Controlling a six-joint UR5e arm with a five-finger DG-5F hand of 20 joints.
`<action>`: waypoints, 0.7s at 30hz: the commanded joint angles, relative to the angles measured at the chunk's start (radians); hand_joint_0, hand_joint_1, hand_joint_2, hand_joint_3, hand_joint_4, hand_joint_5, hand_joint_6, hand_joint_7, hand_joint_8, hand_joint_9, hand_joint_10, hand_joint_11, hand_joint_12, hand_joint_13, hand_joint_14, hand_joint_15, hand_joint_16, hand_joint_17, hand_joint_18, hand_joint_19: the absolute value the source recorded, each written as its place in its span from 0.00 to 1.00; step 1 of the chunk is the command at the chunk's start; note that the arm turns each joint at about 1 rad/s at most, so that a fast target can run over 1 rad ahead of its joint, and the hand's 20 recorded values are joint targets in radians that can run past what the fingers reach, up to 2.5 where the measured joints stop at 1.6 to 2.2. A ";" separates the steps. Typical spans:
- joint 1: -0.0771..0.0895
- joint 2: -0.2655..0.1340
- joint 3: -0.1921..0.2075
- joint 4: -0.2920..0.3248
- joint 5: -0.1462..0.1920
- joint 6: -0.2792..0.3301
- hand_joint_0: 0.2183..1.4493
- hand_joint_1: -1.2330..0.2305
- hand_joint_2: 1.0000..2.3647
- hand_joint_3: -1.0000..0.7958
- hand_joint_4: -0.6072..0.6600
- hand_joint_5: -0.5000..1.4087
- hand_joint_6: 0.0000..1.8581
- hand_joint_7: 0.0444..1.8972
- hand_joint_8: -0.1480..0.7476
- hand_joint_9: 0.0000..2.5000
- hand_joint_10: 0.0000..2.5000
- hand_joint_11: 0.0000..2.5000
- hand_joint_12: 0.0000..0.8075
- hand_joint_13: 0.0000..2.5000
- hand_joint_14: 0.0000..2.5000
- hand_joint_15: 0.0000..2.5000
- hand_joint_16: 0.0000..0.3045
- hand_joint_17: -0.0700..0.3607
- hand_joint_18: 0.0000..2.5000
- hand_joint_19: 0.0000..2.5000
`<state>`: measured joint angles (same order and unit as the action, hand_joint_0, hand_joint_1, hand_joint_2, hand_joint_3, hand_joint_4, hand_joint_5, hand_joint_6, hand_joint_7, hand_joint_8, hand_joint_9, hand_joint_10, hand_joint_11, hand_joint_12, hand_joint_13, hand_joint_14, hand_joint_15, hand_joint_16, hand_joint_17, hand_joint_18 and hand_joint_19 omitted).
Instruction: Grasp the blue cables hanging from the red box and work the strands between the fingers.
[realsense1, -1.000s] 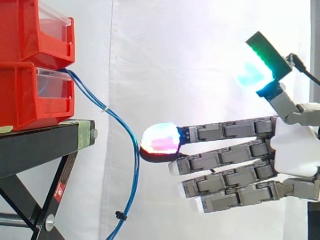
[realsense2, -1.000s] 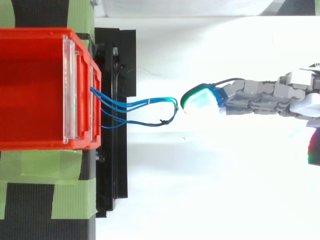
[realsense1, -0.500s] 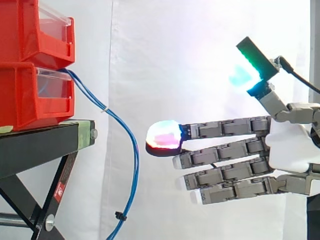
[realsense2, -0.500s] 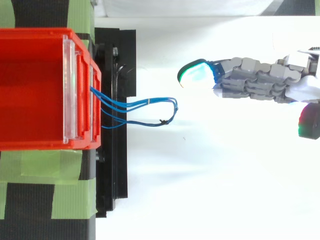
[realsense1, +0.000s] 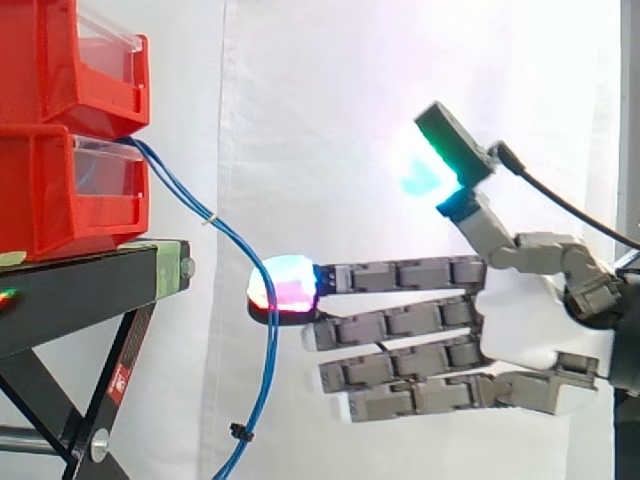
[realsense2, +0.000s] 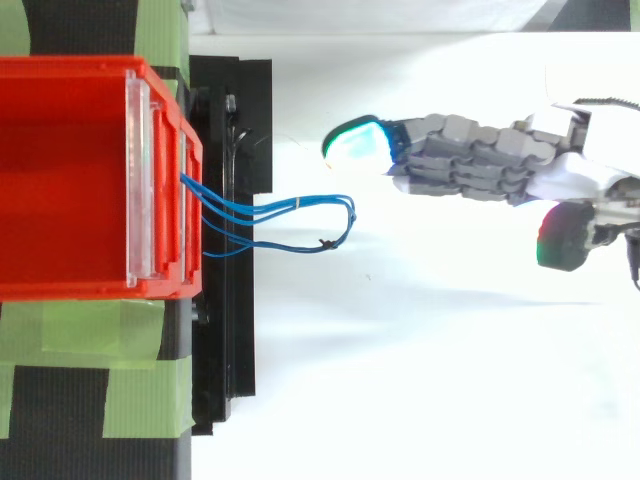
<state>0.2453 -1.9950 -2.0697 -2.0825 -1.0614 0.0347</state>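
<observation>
A white curtain (realsense1: 400, 80) hangs behind the work. At the left, two red bins are stacked, the upper red bin (realsense1: 60, 60) on the lower red bin (realsense1: 40, 200), on one black stand (realsense1: 80, 290) patched with green tape (realsense2: 80, 335).

The blue cables (realsense2: 270, 210) leave the front of the lower bin. From above I count three strands at the bin, though they run too close together further out to be sure. They droop in a loose arc past the stand's edge and hang free towards the floor. One pale tie (realsense1: 209, 218) gathers them near the top and one black tie (realsense1: 240, 432) near the bottom.

To the right is the one hand (realsense1: 530, 320), its fingers straight and stacked one above another and the thumb raised well clear, holding nothing. From the side its leading fingertip (realsense1: 283, 287) overlaps the cables. From above it sits just beside them and not touching.

The strands look thin, light and limp, likely smooth-jacketed, so they should swing away from a push and slip through a loose hold. The free-hanging run between the two ties seems the best place to close on, since the strands lie together there.
</observation>
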 joint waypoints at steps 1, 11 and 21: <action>-0.001 -0.008 0.039 -0.016 0.000 -0.018 0.30 0.51 0.00 0.00 0.57 0.03 0.00 0.32 0.49 0.00 0.00 0.00 0.52 0.00 0.00 0.08 0.27 0.59 0.00 0.06; 0.003 -0.160 0.168 -0.019 -0.038 -0.024 0.31 0.51 0.00 0.00 0.58 0.04 0.00 0.32 0.50 0.00 0.00 0.00 0.52 0.00 0.00 0.08 0.27 0.59 0.00 0.06; 0.006 -0.163 0.197 -0.004 -0.051 -0.079 0.31 0.51 0.00 0.00 0.58 0.04 0.00 0.32 0.51 0.00 0.00 0.01 0.53 0.00 0.00 0.09 0.27 0.59 0.00 0.07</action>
<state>0.2502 -2.1579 -1.8746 -2.0929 -1.1114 -0.0268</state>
